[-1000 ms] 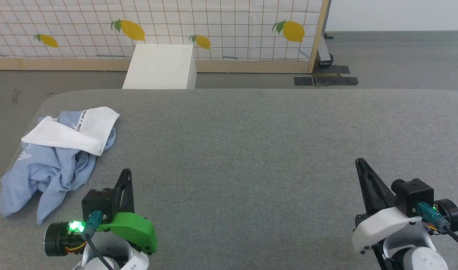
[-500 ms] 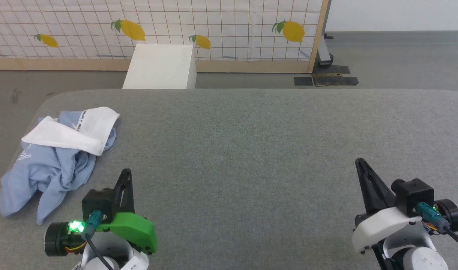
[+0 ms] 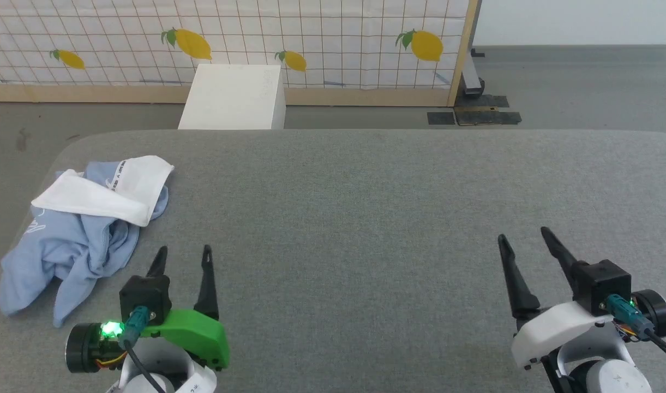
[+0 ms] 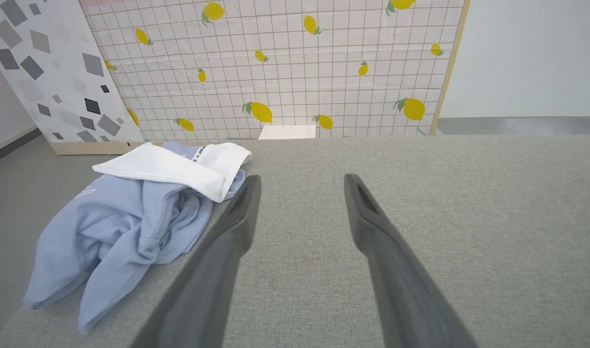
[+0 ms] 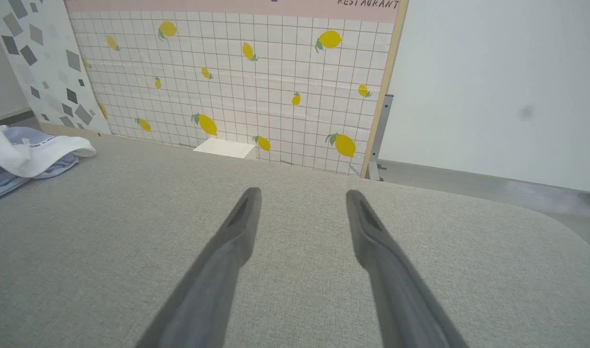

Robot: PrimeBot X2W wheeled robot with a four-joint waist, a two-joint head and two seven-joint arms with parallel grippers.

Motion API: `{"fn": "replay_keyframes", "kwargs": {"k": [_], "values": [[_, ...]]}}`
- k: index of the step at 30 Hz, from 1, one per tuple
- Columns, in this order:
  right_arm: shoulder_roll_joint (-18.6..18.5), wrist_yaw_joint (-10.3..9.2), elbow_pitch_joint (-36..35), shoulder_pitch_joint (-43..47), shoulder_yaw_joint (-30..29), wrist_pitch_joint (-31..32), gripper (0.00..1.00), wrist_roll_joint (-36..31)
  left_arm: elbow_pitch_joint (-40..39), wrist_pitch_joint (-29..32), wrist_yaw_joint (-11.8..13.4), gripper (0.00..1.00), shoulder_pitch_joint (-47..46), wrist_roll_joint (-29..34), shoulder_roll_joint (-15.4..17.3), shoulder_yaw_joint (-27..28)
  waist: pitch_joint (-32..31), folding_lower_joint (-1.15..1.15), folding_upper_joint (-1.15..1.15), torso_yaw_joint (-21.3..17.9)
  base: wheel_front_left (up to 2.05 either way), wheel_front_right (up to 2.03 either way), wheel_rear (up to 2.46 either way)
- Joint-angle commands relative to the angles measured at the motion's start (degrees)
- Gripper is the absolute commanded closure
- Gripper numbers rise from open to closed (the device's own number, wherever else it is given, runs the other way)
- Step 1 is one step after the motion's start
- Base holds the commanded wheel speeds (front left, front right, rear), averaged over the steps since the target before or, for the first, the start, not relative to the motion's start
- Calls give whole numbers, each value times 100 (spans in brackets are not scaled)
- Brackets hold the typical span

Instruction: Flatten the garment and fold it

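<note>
head view — garment (image 3: 76,240) crumpled left of left jaws, apart.

On the table (image 3: 354,218) the garment (image 3: 76,240) lies left of the left pincer (image 3: 184,249), the right pincer (image 3: 522,233) far right.

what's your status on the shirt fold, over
Left pincer open, empty; right pincer open, empty. Shirt crumpled at left edge of table, not yet flattened, untouched. Nothing in the way between left pincer and shirt.
</note>
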Motion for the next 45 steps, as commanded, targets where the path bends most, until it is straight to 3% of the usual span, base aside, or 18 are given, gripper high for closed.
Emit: {"fn": "replay_keyframes", "kwargs": {"k": [1,45], "values": [[0,0,16,6,1,-20,0,30,12,-20,4,0,2,-10,0,-2,0,0,0,0,0,0,0],[3,-3,189,94,-321,-542,0,471,347,-539,50,0,-54,-269,-11,-70,51,0,0,-2,0,0,0]]}}
